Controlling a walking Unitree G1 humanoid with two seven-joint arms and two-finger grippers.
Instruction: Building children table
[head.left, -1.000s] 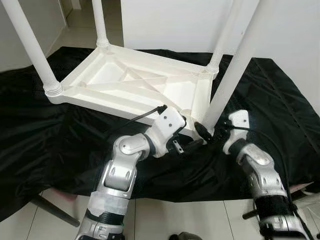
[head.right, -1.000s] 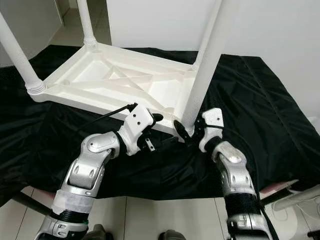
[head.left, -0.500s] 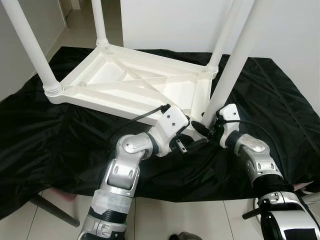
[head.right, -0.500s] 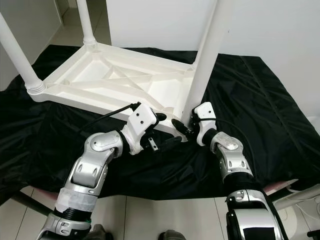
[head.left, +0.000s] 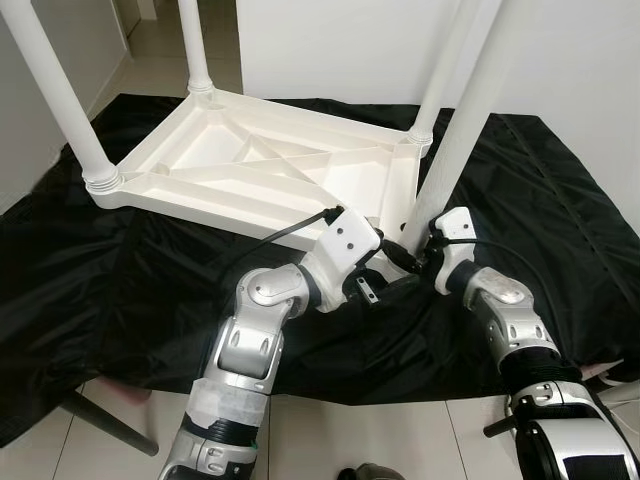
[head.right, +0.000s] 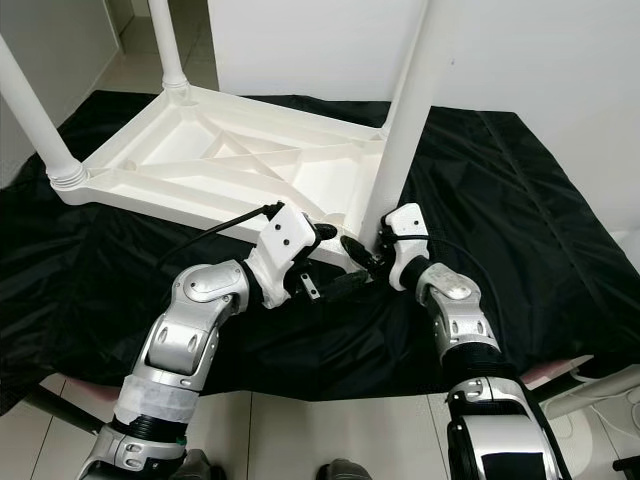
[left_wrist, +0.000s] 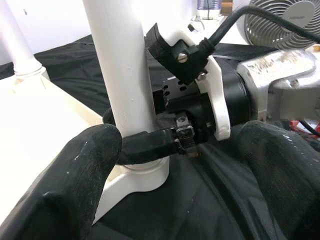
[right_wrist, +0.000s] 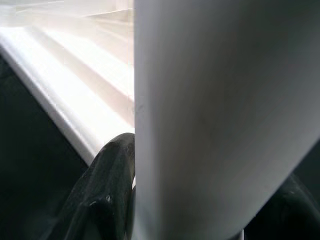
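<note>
1. Nearest the robot is bare tiled floor (head.left: 350, 430), then the edge of a black sheet (head.left: 150, 290) spread over a work table, probably to keep the white plastic from getting scuffed while it's put together.
2. Both arms reach low to the near corner of the upside-down table top (head.left: 250, 170). The left gripper (head.left: 392, 282) sits right beside that corner with its fingers (left_wrist: 80, 175) spread, one on each side of the leg base in its wrist view, gripping nothing. My guess is it's there to steady the corner.
3. The right gripper (head.right: 362, 252) is pinching the near right leg (head.left: 462, 130) just above the socket, one black finger (right_wrist: 107, 195) pressed against the white tube on each side. Holding that low makes sense if the leg is being twisted or pushed home into its corner; I can't tell how far it's seated.
4. Beyond that, the ribbed underside faces up, which puts the sockets where the legs can go in from above.
5. Farther off, three other legs already stand upright: near left leg (head.left: 55, 95), far left leg (head.left: 193, 45) and far right leg (head.left: 440, 70).
</note>
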